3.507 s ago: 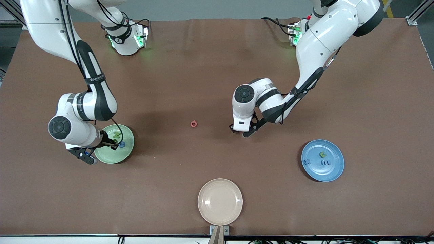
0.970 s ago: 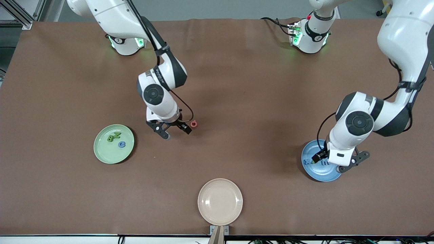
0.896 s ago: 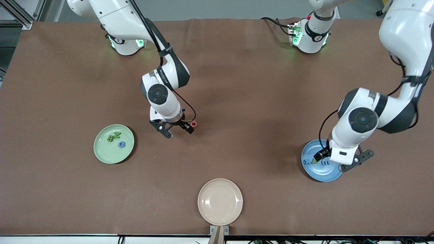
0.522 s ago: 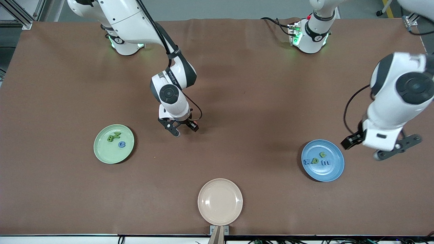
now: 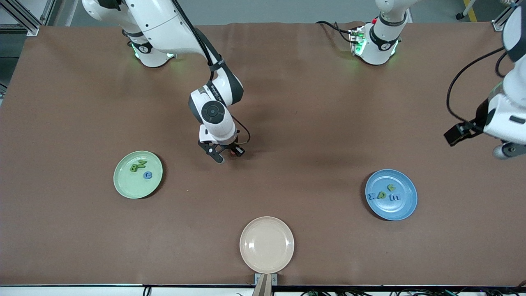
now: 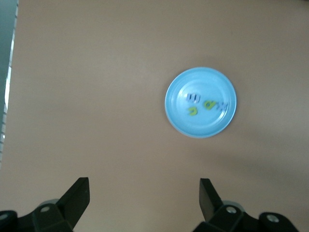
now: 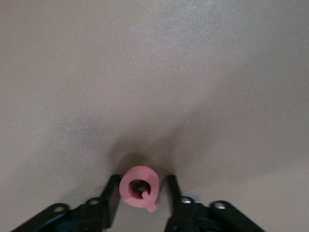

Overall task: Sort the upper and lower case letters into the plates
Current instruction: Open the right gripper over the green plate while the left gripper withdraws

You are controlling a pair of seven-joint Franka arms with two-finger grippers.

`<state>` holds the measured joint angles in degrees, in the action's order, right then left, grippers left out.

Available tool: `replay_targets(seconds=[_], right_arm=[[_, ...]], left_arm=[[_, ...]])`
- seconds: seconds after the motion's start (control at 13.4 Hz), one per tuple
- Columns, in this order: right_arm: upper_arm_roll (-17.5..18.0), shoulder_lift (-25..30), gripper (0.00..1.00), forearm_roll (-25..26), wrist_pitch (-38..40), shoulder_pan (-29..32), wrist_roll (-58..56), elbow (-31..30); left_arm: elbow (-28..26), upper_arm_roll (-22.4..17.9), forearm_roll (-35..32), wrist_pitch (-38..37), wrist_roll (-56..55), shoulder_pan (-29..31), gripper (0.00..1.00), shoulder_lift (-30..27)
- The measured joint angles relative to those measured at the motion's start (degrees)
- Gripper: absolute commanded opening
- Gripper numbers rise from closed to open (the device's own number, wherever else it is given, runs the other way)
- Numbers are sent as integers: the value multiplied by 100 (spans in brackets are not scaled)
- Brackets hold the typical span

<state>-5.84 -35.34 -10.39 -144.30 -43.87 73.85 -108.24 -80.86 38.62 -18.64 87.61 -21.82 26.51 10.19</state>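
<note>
- Pale green plate (image 5: 138,174): lies at 8 o'clock from the surface (image 5: 312,123) centre, toward the right arm's end. It carries two green letters (image 5: 138,166) side by side and a blue letter (image 5: 147,175) at their 5 o'clock.
- Right end effector (image 5: 228,155): down at the surface just short of the centre, at 9 o'clock from it. Its fingers (image 7: 111,195) are drawn in on either side of the red ring letter (image 7: 139,187), closing but not yet gripping it. The ring lies flat on the surface, in no plate.
- Cream plate (image 5: 267,245): at 6 o'clock, nearest the front camera, nothing on it.
- Blue plate (image 5: 391,195): at 4 o'clock, toward the left arm's end. It holds four letters: two blue letters (image 5: 395,197) and two green letters (image 5: 382,195).
- Left end effector (image 6: 144,200): raised at 3 o'clock, over the surface's end, at the blue plate's 1 o'clock. Fingers spread wide, holding nothing.
</note>
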Motion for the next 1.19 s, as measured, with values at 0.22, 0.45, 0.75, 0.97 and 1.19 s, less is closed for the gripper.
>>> replay_targets(seconds=[0.22, 0.45, 0.75, 0.97, 1.19], right_arm=[[-21, 4, 1, -2, 18, 3, 1, 10], [-162, 107, 1, 5, 521, 249, -603, 131], [-250, 665, 1, 13, 1449, 1507, -2654, 200], [-380, 763, 1, 135, 1566, 2378, -4281, 163], [-441, 747, 1, 270, 1426, 3098, -5518, 67]], left_arm=[[4, -218, 452, -246, 791, 8, 100, -400], [-14, -1765, 1088, -446, 1312, -952, 100, -859], [-197, -3169, 1335, -644, 1500, -2193, 100, -1071], [-488, -3411, 1345, -495, 1515, -2461, 100, -1170], [-649, -3413, 1348, -412, 1515, -2491, 100, -1288]])
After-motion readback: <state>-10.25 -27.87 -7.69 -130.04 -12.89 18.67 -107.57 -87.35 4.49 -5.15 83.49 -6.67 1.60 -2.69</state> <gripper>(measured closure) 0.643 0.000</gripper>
